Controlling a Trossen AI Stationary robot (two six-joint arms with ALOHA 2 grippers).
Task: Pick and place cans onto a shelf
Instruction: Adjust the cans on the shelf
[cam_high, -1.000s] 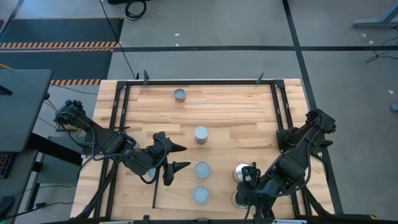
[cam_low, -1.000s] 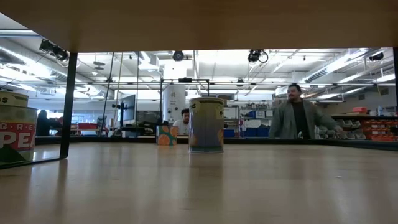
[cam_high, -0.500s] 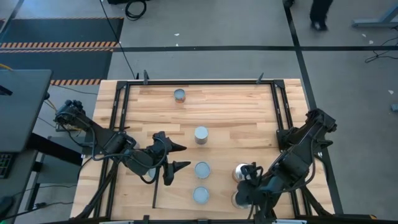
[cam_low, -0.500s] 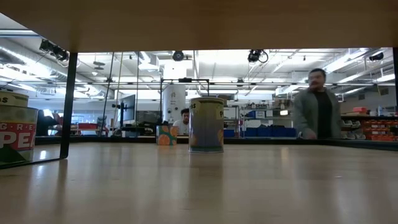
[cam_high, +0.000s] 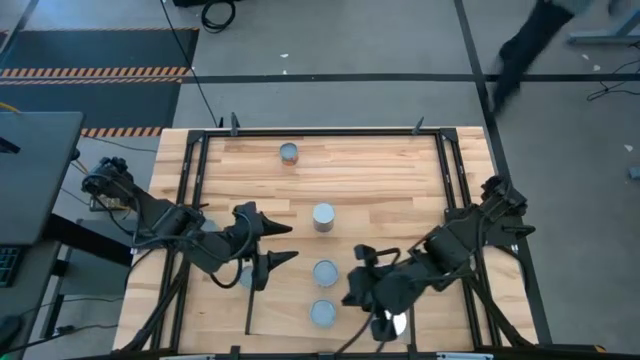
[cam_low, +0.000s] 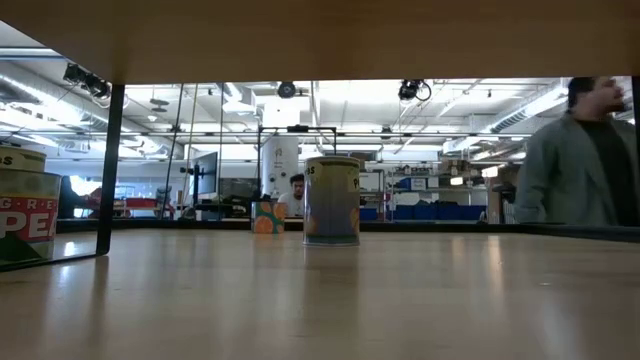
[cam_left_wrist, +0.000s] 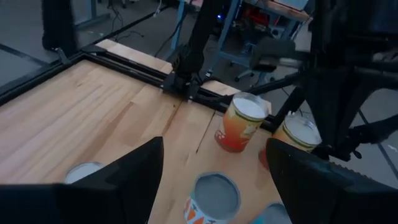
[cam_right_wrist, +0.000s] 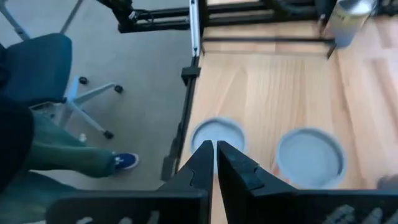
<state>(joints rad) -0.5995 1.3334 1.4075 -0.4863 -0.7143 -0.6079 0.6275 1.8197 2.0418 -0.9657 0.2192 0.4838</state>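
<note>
Right hand (cam_high: 352, 275) pinched nearly closed, holding nothing, beside two grey cans (cam_high: 325, 272) near counter's (cam_high: 380, 175) front. Left hand (cam_high: 283, 243) spread wide, empty, just left of them.

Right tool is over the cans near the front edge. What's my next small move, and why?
Probably open the right tool before lowering it. Its fingers are pressed together with nothing between them, and it hovers above two grey-topped cans, so shut it could only bump a lid. The left tool waits open beside them.
</note>
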